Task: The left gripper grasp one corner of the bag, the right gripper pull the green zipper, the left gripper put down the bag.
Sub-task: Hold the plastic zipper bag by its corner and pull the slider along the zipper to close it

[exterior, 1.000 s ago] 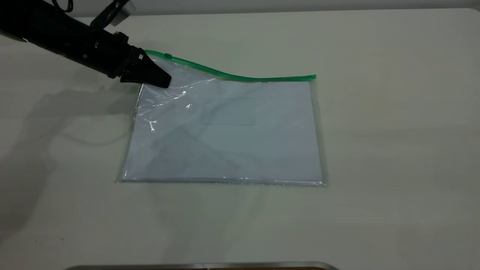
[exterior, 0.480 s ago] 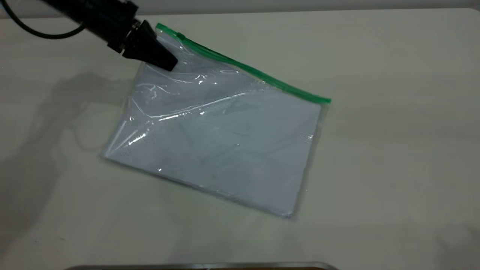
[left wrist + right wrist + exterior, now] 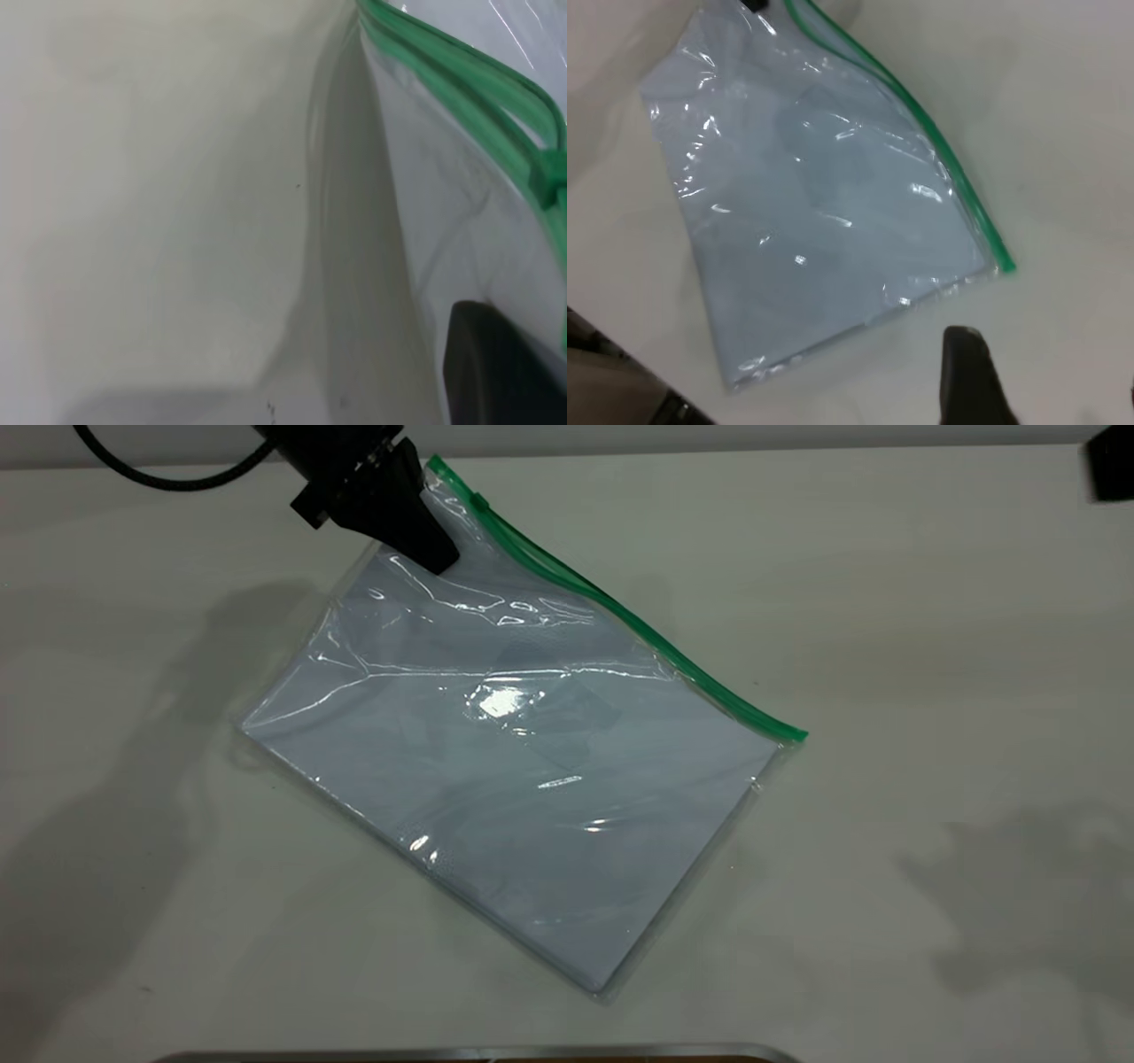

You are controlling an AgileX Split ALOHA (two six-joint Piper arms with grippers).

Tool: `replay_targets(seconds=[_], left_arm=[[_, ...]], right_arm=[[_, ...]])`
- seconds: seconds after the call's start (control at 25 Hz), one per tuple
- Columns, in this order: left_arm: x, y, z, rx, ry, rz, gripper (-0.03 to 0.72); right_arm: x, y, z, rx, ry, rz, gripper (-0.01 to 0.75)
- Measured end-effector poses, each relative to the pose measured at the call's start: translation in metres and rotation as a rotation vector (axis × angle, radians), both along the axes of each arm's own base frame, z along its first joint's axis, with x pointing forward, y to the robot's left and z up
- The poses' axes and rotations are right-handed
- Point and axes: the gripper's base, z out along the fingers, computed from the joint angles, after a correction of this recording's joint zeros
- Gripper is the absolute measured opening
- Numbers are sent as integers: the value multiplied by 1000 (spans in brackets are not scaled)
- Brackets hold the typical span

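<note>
The bag (image 3: pixel 523 779) hangs tilted above the worktop (image 3: pixel 930 646), lifted by the corner of the bag (image 3: pixel 434 478) where the green zipper (image 3: pixel 620 615) begins; its lowest clear corner appears to rest on the worktop. The long axis runs diagonally, from the raised far-left corner down toward the near right. The left claw (image 3: pixel 430 549) is clamped on the film just beside that corner. Step in hand: the hold for unzipping. The slider tab (image 3: pixel 481 500) sits near the clamp. The right claw (image 3: pixel 970 372) is near the zipper's far end; it is partly open. Next, it must reach the slider.
</note>
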Motion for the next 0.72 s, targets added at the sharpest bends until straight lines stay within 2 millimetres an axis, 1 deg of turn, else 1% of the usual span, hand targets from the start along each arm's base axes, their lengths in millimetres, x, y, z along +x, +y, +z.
replay_targets(seconds=[0.16, 0.24, 0.32, 0.52, 0.6, 0.72], left_arm=[[-2, -6, 0, 0, -21, -42, 51], [-4, -11, 0, -1, -31, -65, 51], [-5, -16, -1, 1, -40, -84, 51], [-7, -32, -2, 8, -97, -123, 51], [-9, -38, -2, 8, -107, -134, 51], [-10, -44, -3, 9, -119, -144, 52]], right_arm=[[36, 1, -19, 2, -3, 38, 472], [56, 8, -26, -10, -11, 77, 472], [75, 19, -38, -18, 3, 129, 472], [114, 60, -63, -30, 16, 265, 472], [125, 75, -74, -33, 25, 306, 472], [139, 94, -87, -34, 25, 351, 472]])
